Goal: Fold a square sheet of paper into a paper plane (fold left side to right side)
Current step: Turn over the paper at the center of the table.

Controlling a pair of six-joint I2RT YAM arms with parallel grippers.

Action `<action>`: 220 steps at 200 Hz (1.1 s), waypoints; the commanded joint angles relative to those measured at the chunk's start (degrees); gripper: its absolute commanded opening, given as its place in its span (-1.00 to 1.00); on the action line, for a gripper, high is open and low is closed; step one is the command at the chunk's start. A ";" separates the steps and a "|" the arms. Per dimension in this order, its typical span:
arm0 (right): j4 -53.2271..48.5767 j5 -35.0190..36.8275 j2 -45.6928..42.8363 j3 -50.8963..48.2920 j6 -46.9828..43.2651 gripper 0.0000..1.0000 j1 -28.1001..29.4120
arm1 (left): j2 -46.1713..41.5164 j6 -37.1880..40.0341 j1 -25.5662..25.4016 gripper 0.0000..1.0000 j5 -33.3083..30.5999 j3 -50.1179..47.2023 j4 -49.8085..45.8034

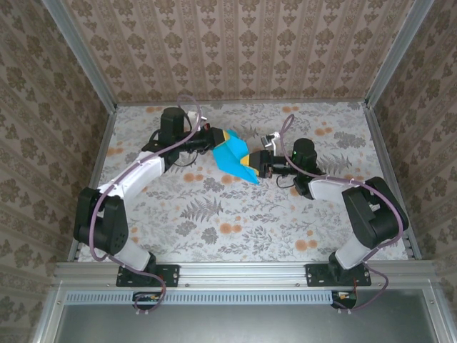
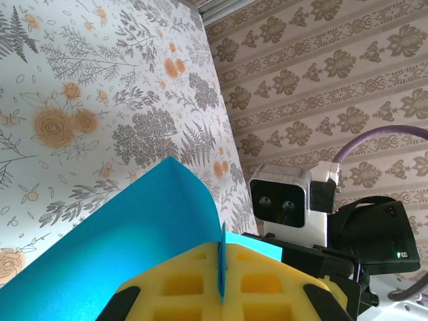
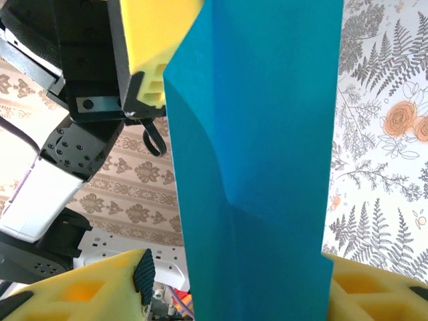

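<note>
Yellow pads [image 2: 180,291] of the left gripper [image 2: 221,284] sit nearest the lens, pressed together on one edge of the square sheet of paper [image 1: 234,156]. The sheet hangs clear above the middle of the table [image 1: 214,221], curled and part-folded rather than flat. The right gripper [image 3: 234,284], also above the table's middle, straddles the sheet's opposite end. Its jaws stand partly open with the paper passing between them, and a sliver of gap shows beside one pad, so no firm hold is evident. The step in hand appears to be carrying the left side across to the right. To do it well, the right jaws should close squarely on the paper before the left lets go. The edges should be matched before lowering to the table, and tension kept light, since thin paper likely buckles or tears readily.
</note>
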 commanded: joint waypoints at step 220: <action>-93.54 57.45 -11.99 26.19 -57.40 -0.67 10.48 | -26.03 15.33 10.64 0.30 -23.48 -10.67 -24.40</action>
